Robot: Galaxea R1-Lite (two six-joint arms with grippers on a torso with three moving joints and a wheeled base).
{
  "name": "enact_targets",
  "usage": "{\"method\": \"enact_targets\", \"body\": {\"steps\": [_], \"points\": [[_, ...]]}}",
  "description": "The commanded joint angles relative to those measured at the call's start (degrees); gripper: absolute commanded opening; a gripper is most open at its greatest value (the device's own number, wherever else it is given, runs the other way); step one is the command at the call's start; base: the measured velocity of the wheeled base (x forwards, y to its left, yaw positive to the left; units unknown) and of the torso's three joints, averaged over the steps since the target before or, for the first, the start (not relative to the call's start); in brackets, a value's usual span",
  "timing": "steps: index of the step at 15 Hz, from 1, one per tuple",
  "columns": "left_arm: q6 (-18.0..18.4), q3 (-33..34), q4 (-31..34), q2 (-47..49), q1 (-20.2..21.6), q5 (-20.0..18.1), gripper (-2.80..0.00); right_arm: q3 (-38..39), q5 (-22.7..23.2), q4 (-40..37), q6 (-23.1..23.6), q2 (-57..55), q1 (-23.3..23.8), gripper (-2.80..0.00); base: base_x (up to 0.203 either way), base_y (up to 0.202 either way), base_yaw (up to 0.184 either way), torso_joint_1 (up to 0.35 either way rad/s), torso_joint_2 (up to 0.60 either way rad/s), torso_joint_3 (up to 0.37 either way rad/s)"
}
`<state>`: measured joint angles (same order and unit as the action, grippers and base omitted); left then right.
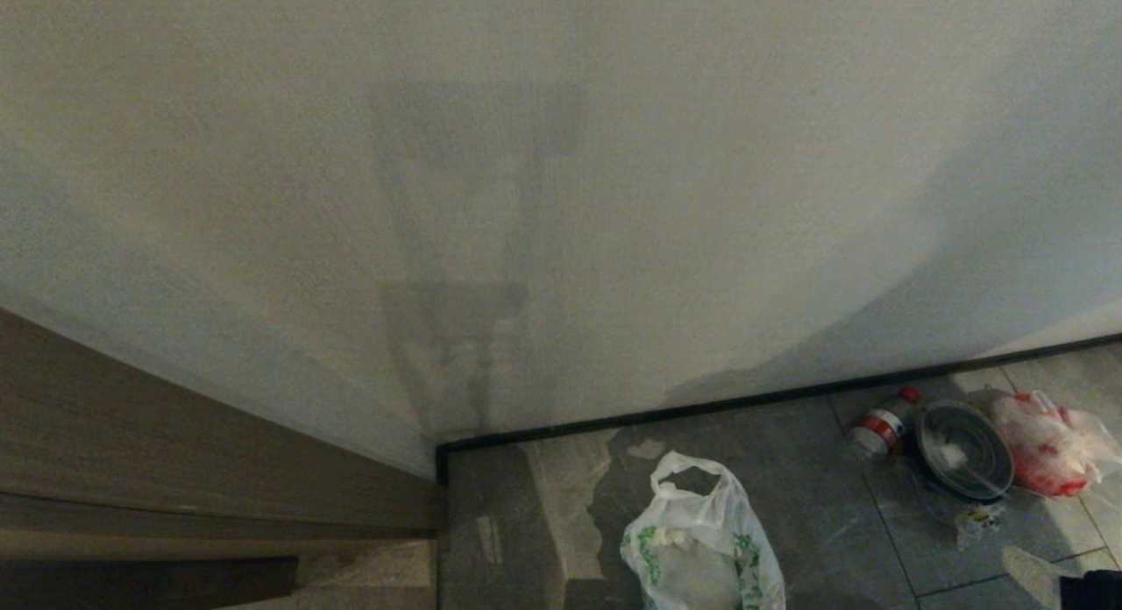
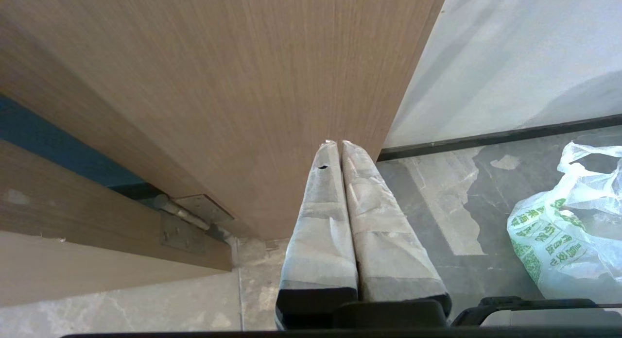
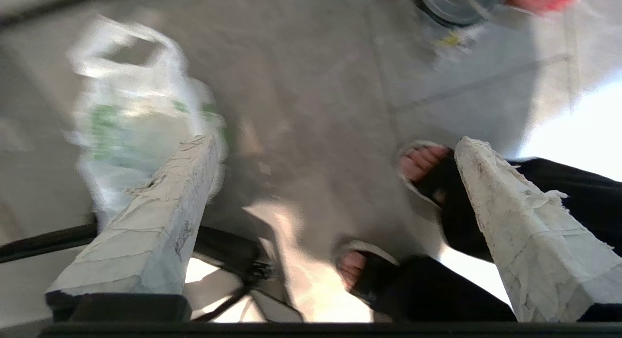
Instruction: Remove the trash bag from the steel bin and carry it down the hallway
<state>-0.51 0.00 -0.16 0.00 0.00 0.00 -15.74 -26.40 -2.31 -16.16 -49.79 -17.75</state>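
**Desk:** Where does the trash bag [image 1: 701,549] stand?

**Operator:** On the grey hallway floor [image 1: 806,470], near the corner where the pale wall [image 1: 561,198] meets the wooden door [image 2: 218,85]. It sits upright, handles up, nothing gripping it. I see no steel bin in any view.

**Desk:** And the arms?

**Operator:** My right gripper [image 3: 335,148] hangs above the floor with its jaws spread wide and empty, the bag just beside one of its fingers [image 3: 160,207]. My left gripper [image 2: 338,143] is parked by the door, jaws pressed together, holding nothing.

**Desk:** What could go wrong from here?

**Operator:** A person's sandalled feet [image 3: 423,163] stand close under the right gripper, so a careless sweep could strike them. The bag is thin; I judge a poor pinch on the film, not the handle, could tear it or spill it. Beyond lie a bottle [image 1: 881,422], a round dark lid or dish [image 1: 964,452] and a clear bag with red contents [image 1: 1047,443] against the skirting; a wide turn of the base might scatter them.
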Motion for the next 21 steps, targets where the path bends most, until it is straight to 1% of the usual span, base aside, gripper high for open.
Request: {"method": "enact_targets", "body": {"steps": [1, 2, 3, 4, 5, 7, 11, 12, 13, 14, 15, 17, 19, 21], "points": [[0.0, 0.0, 0.0, 0.0, 0.0, 0.0, -2.80, 0.0, 8.6, -1.4, 3.3, 11.2, 7.8, 0.00, 0.000, 0.000, 0.000, 0.000, 0.00, 0.000], [0.0, 0.0, 0.0, 0.0, 0.0, 0.0, -2.80, 0.1, 13.0, -3.9, 5.1, 14.8, 10.9, 0.00, 0.000, 0.000, 0.000, 0.000, 0.00, 0.000], [0.0, 0.0, 0.0, 0.0, 0.0, 0.0, -2.80, 0.1, 16.4, -7.2, 6.8, 17.9, 12.8, -2.80, 0.000, 0.000, 0.000, 0.000, 0.00, 0.000], [0.0, 0.0, 0.0, 0.1, 0.0, 0.0, -2.80, 0.0, 18.3, -10.9, 8.1, 19.9, 13.8, -2.80, 0.000, 0.000, 0.000, 0.000, 0.00, 0.000], [0.0, 0.0, 0.0, 0.0, 0.0, 0.0, -2.80, -0.1, 19.1, -13.3, 8.7, 21.3, 14.5, -2.80, 0.000, 0.000, 0.000, 0.000, 0.00, 0.000], [0.0, 0.0, 0.0, 0.0, 0.0, 0.0, -2.80, -0.1, 19.6, -14.9, 8.9, 25.4, 16.9, -2.80, 0.000, 0.000, 0.000, 0.000, 0.00, 0.000], [0.0, 0.0, 0.0, 0.0, 0.0, 0.0, -2.80, 0.2, 19.7, -18.4, 10.3, 37.2, 18.5, -2.80, 0.000, 0.000, 0.000, 0.000, 0.00, 0.000], [0.0, 0.0, 0.0, 0.0, 0.0, 0.0, -2.80, 2.8, 19.3, -18.3, 11.2, 38.9, 18.6, -2.80, 0.000, 0.000, 0.000, 0.000, 0.00, 0.000], [0.0, 0.0, 0.0, 0.0, 0.0, 0.0, -2.80, 4.4, 19.0, -16.5, 11.3, 39.5, 18.5, -2.80, 0.000, 0.000, 0.000, 0.000, 0.00, 0.000], [0.0, 0.0, 0.0, 0.0, 0.0, 0.0, -2.80, 6.4, 19.2, -13.3, 11.3, 41.6, 18.3, -2.80, 0.000, 0.000, 0.000, 0.000, 0.00, 0.000], [0.0, 0.0, 0.0, 0.0, 0.0, 0.0, -2.80, 7.9, 19.9, -11.8, 11.6, 43.9, 18.2, -2.80, 0.000, 0.000, 0.000, 0.000, 0.00, 0.000], [0.0, 0.0, 0.0, 0.1, 0.0, 0.0, -2.80, 8.9, 22.0, -10.9, 12.3, 49.3, 18.0, -2.80, 0.000, 0.000, 0.000, 0.000, 0.00, 0.000], [0.0, 0.0, 0.0, 0.0, 0.0, 0.0, -2.80, 9.6, 23.3, -10.3, 15.1, 49.8, 17.8, -2.80, 0.000, 0.000, 0.000, 0.000, 0.00, 0.000], [0.0, 0.0, 0.0, 0.0, 0.0, 0.0, -2.80, 10.0, 23.4, -9.3, 15.6, 49.9, 17.7, -2.80, 0.000, 0.000, 0.000, 0.000, 0.00, 0.000]]}}
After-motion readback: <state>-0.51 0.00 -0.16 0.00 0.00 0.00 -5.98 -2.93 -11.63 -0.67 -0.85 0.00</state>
